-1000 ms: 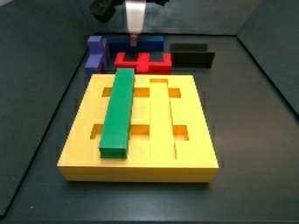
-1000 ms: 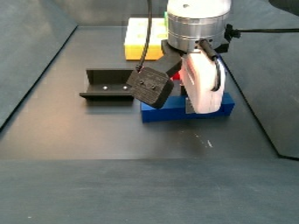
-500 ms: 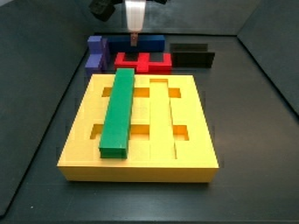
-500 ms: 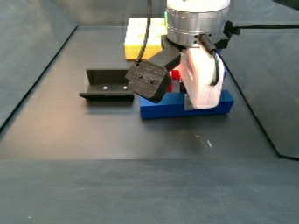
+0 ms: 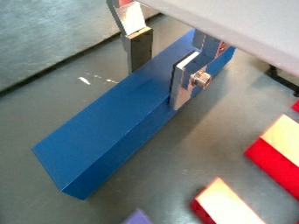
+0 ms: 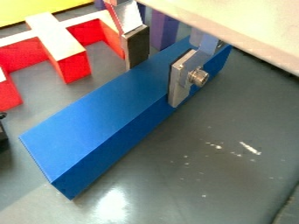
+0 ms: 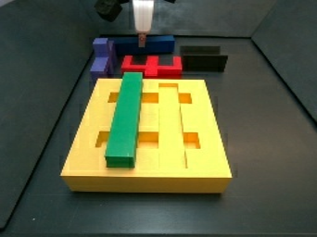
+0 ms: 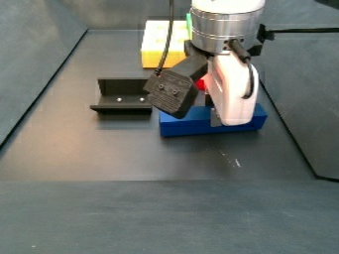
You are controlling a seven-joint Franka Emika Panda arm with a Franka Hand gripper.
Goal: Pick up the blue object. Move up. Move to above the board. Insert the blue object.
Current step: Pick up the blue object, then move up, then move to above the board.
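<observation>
Since the earlier frames almost nothing has shifted; the gripper (image 5: 162,61) stays low over the blue object (image 5: 117,127), and in a side view the bar (image 8: 212,119) lies on the floor as it did, on the far side of the red piece (image 7: 151,65) from the board (image 7: 151,139); in both wrist views the silver fingers (image 6: 184,77) straddle the bar across its width near its middle, one plate against the near face and the other at the far face, so the jaws look closed onto the bar or nearly so, though whether they truly pinch it I cannot tell; the step in hand is, I judge, the pick; done well it wants a firm, square squeeze before any lift, since a loose hold even near the bar's middle may let one end droop; a straight rise should also clear the red piece just beside it; the board carries a green bar (image 7: 124,118) in one groove, the others free; the floor is dark, smooth and faintly glossy, walled by dark panels, with the fixture (image 8: 122,95) near the bar.
</observation>
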